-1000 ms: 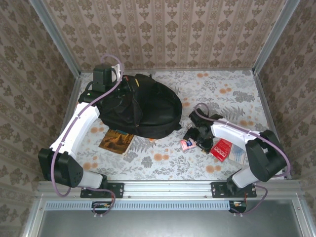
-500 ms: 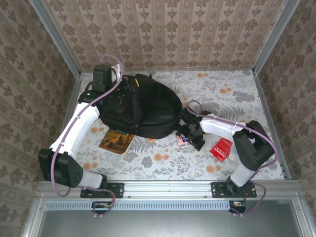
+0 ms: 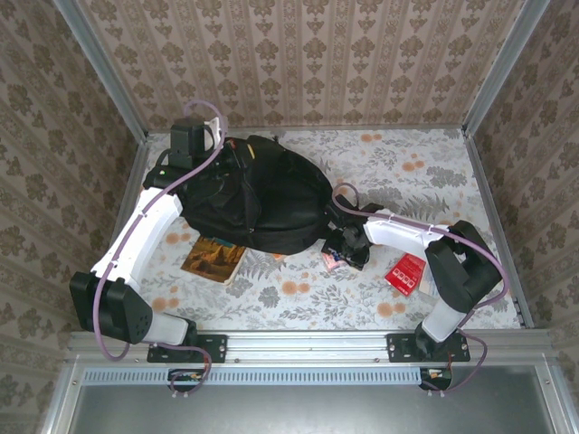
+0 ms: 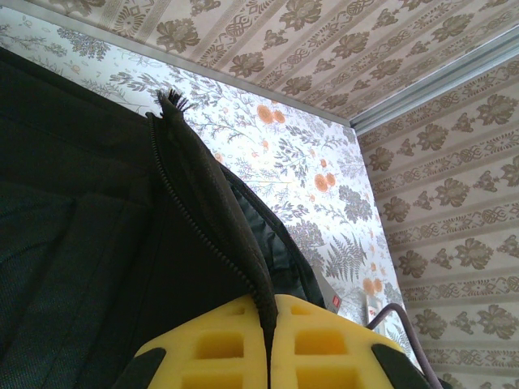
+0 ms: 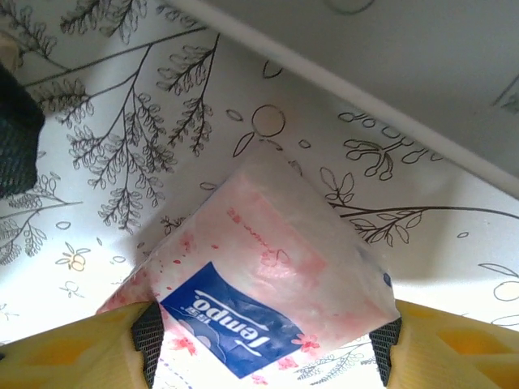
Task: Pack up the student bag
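Right gripper (image 5: 268, 344), closing on pink tissue pack (image 5: 268, 267)
Pack lies just beside student bag (image 3: 271, 199); left gripper (image 4: 269, 340) pinches its zipper edge (image 4: 203, 235).

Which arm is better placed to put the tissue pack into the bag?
Right. The right pincer is closing on the tissue pack beside the student bag; the left pincer pinches the bag's zip edge.
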Tool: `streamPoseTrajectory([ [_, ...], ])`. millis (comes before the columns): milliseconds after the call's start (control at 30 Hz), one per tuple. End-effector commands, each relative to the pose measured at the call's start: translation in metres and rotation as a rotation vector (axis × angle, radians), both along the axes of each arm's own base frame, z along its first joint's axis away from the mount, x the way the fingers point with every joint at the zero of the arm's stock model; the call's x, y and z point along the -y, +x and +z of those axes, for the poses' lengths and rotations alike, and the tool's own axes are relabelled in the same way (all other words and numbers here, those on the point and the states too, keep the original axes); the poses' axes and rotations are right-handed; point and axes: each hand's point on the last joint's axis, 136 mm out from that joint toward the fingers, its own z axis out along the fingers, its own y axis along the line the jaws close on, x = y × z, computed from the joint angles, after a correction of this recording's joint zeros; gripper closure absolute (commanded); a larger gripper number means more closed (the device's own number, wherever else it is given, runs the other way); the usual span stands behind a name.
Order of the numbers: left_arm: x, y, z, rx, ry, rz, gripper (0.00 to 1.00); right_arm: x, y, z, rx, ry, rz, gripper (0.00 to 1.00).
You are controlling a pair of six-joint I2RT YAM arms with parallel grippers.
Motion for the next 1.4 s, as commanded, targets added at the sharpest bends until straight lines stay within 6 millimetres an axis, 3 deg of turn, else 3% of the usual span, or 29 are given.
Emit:
streamPoseTrajectory([
  [0, -0.001, -0.004, 0.027, 0.074, -0.026, -0.008, 1.0, 0.003, -0.022, 0.0, -0.044, -0.016, 0.159, 0.32],
  [300, -0.001, -0.003, 0.026, 0.069, -0.027, -0.007, 1.0, 0.015, -0.035, 0.043, 0.043, -0.019, 0.36, 0.3],
  [433, -0.001, -0.002, 0.025, 0.063, -0.031, -0.005, 1.0, 0.013, -0.035, 0.057, 0.054, 0.013, 0.288, 0.08],
  [533, -0.001, -0.001, 0.025, 0.061, -0.035, -0.004, 1.0, 0.002, -0.037, 0.049, 0.001, 0.088, 0.114, 0.0],
  [633, -0.001, -0.002, 0.026, 0.063, -0.036, -0.006, 1.0, -0.002, -0.035, 0.04, -0.025, 0.101, -0.047, 0.0],
  [833, -0.002, -0.003, 0.028, 0.069, -0.036, -0.003, 1.0, 0.009, -0.02, 0.037, 0.021, -0.009, -0.25, 0.0],
  [967, -0.002, -0.003, 0.029, 0.071, -0.037, -0.005, 1.0, 0.012, -0.007, 0.032, 0.031, -0.074, -0.304, 0.0],
  [1200, -0.003, -0.005, 0.032, 0.08, -0.034, -0.004, 1.0, -0.008, 0.008, 0.005, -0.008, -0.061, -0.304, 0.01],
  [1300, -0.004, -0.005, 0.032, 0.081, -0.032, -0.003, 1.0, -0.006, 0.007, -0.005, -0.018, -0.073, -0.313, 0.05],
  [1367, -0.004, -0.005, 0.032, 0.082, -0.031, -0.002, 1.0, -0.006, 0.006, -0.009, -0.012, -0.058, -0.322, 0.13],
])
